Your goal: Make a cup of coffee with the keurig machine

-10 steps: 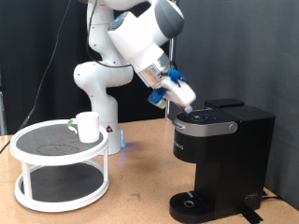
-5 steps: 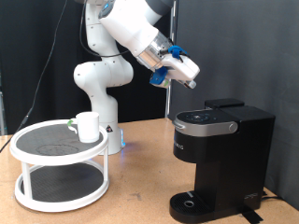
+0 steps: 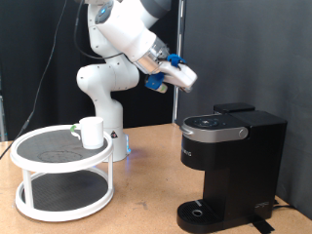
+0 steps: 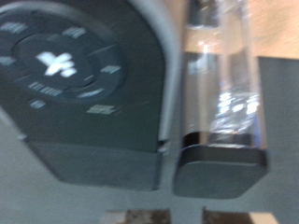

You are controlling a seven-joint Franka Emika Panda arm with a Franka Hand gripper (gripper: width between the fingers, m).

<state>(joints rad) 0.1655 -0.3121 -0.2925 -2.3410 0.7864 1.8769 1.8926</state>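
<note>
The black keurig machine [image 3: 230, 166] stands at the exterior view's right with its lid down. My gripper [image 3: 189, 82] hangs in the air above and to the left of the machine's top, touching nothing, with nothing seen between its fingers. The white cup [image 3: 92, 132] stands on the top shelf of a round white stand [image 3: 60, 168] at the exterior view's left, far from the gripper. The wrist view shows the machine's button panel [image 4: 61, 65] and its clear water tank [image 4: 220, 84] from above, blurred. My fingertips show at its bottom edge.
The robot's white base [image 3: 105, 93] stands behind the stand. The handle of the cup on the top shelf is partly green. A black curtain backs the wooden table [image 3: 146, 195].
The gripper has lifted off the machine's top panel and moved up and to the exterior view's left. Cup and machine have not moved.
</note>
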